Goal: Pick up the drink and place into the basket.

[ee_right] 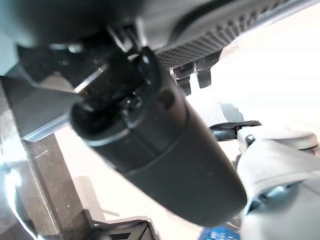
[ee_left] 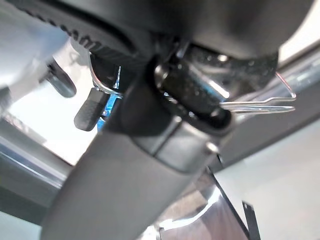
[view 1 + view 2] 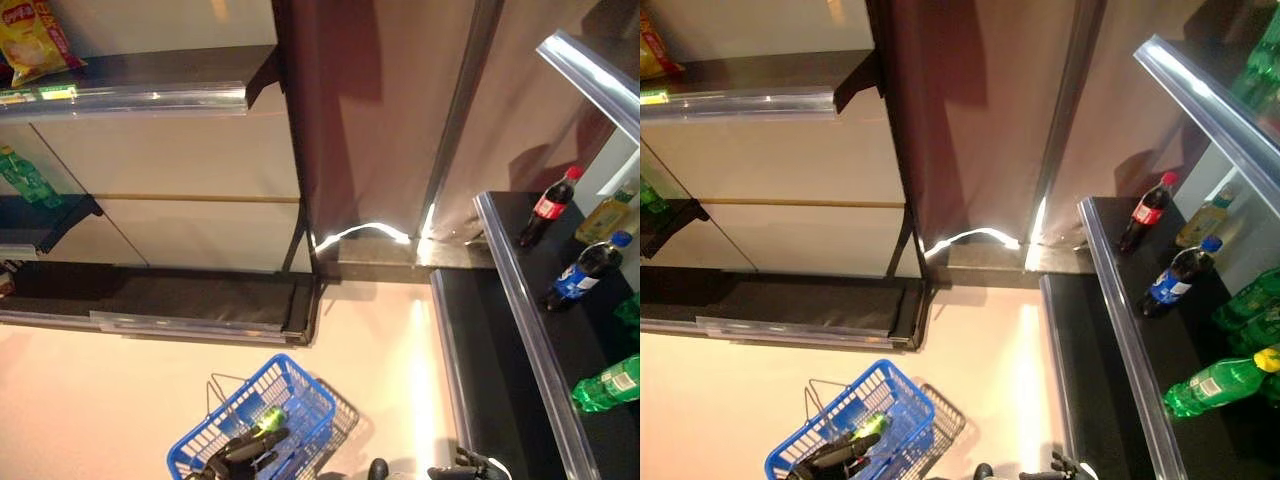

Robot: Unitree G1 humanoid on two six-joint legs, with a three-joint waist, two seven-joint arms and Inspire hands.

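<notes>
— What fills the aisle?
— Dark shelving [image 3: 560, 330] well off to the right hand's side, carrying cola bottles [image 3: 548, 207] and a green bottle [image 3: 606, 384].

— And the basket?
— The blue basket [image 3: 300, 400] hangs from the left hand [image 3: 245, 450], whose fingers curl round its wire handle [image 2: 260, 102].

— The drink?
— A green drink [image 3: 268, 417] lies inside the basket, just beyond that hand (partly hidden).

— The right hand?
— The right hand [image 3: 462, 466] shows only at the bottom edge; its fingers are fully open.

Pale glossy floor [image 3: 120, 400] between dark shelving [image 3: 160, 300] left and right — brown corner wall [image 3: 380, 120] behind, glare streak at its foot.
</notes>
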